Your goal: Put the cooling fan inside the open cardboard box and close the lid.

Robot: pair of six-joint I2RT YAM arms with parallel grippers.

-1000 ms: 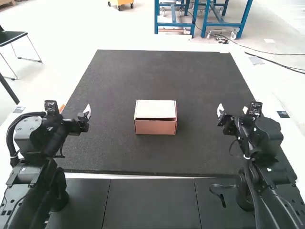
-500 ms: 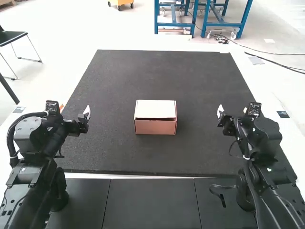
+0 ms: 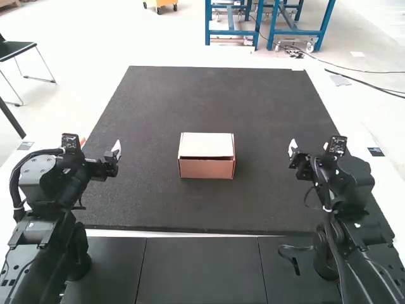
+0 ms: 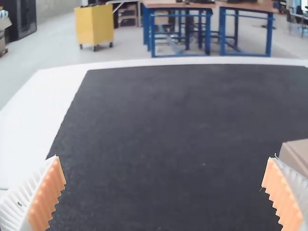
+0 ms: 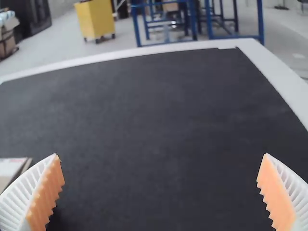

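Observation:
A small brown cardboard box (image 3: 207,155) stands in the middle of the black mat (image 3: 215,101) with its lid flat and shut. My left gripper (image 3: 99,149) hovers over the mat's left edge, well left of the box, open, nothing between its ribbed white fingers (image 4: 45,197). In the left wrist view a corner of the box (image 4: 296,154) peeks in beside one finger. My right gripper (image 3: 309,149) hangs over the mat's right side, open too, its orange-padded fingers (image 5: 279,197) wide apart. In the right wrist view an edge of the box (image 5: 12,168) is just visible.
The mat covers most of the white table (image 3: 367,126). Bare mat lies all around the box and between it and both grippers. A dark panel (image 3: 202,269) runs along the front edge between the arm bases.

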